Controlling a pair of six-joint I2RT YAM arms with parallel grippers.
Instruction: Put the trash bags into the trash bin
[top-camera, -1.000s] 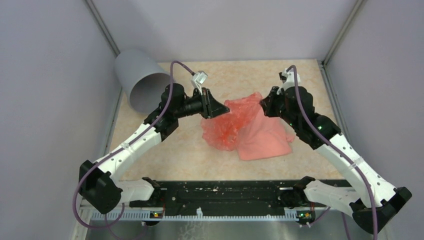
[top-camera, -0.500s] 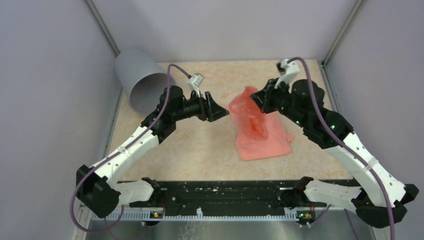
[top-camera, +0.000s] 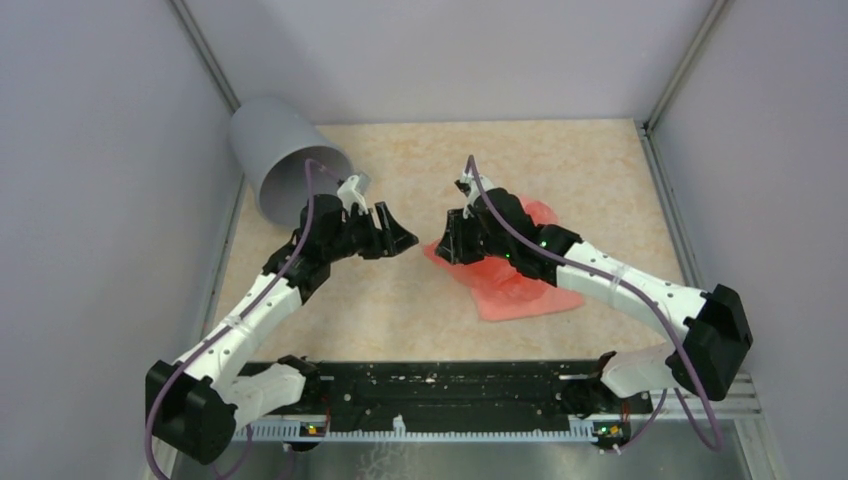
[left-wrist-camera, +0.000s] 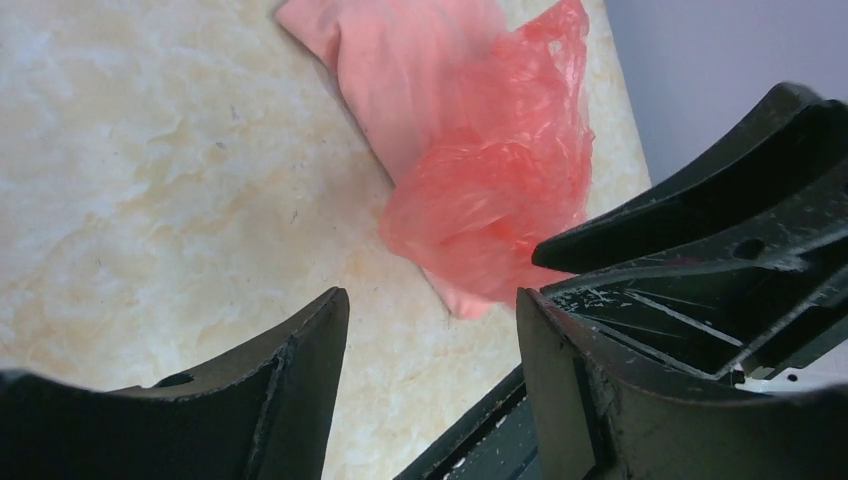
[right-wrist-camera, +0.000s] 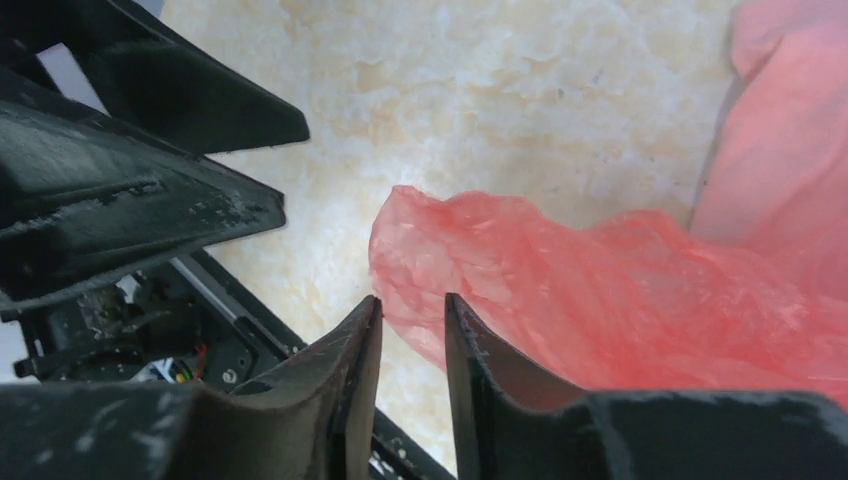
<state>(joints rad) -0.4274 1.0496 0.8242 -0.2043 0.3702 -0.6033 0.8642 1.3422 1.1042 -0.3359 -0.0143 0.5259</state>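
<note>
The grey trash bin (top-camera: 270, 150) lies tilted at the back left, mouth toward the table. A crumpled red trash bag (top-camera: 465, 272) rests partly on a flat salmon-pink trash bag (top-camera: 530, 295) at mid-right. My right gripper (top-camera: 445, 248) is at the red bag's left end. In the right wrist view its jaws (right-wrist-camera: 412, 300) stand a narrow gap apart with the red film (right-wrist-camera: 560, 280) between the tips. My left gripper (top-camera: 405, 238) is open and empty, just left of the right gripper. The left wrist view shows its open jaws (left-wrist-camera: 430, 295) facing the red bag (left-wrist-camera: 490, 190).
A black rail (top-camera: 450, 385) runs along the near table edge. Grey walls close in the left, right and back. The marbled tabletop (top-camera: 400, 310) shows between the bags and the rail. The two grippers are close together, tip to tip.
My right gripper has come down and to the left, carrying the red bag's end with it. My left gripper let go of the bag earlier, opened, and drew back left and lower.
</note>
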